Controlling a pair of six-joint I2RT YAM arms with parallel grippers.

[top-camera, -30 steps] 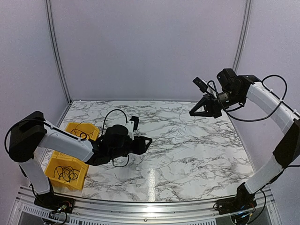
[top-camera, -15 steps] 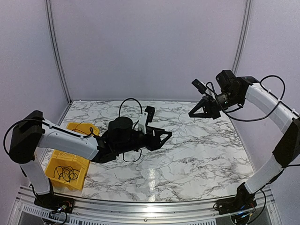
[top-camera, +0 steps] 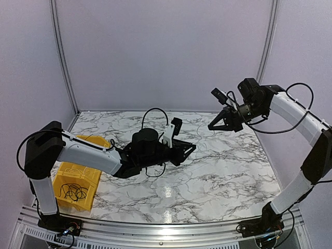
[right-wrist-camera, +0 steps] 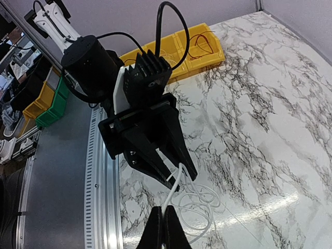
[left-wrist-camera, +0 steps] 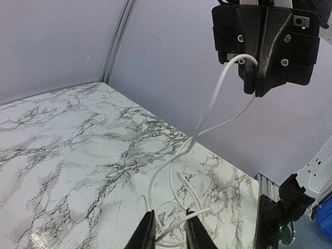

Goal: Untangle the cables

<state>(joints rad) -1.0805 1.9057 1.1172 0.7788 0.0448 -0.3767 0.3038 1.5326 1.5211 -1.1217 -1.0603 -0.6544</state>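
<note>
The cables in play are a thin white strand [left-wrist-camera: 207, 111] hanging from my right gripper [left-wrist-camera: 258, 78], which is shut on it high over the back right of the table. The strand drops to loose white loops [right-wrist-camera: 202, 202] hanging above the marble. My left gripper [top-camera: 191, 150] reaches in from the left. In the left wrist view its jaws [left-wrist-camera: 170, 213] stand a little apart with one white strand crossing the gap between them. The right wrist view shows my right gripper [right-wrist-camera: 163, 210] pinching the strand, and the left gripper [right-wrist-camera: 184, 179] just beyond, over the loops.
A yellow two-part bin [top-camera: 61, 175] sits at the left edge of the marble table [top-camera: 228, 176]; a coil of dark wires [top-camera: 72, 192] lies in its near part. Metal rails run along the near edge. Purple walls close the back and sides.
My left arm has swung right and forward, from over the middle of the table to the hanging white strand, and its jaws have narrowed around it. The right gripper has barely moved.
</note>
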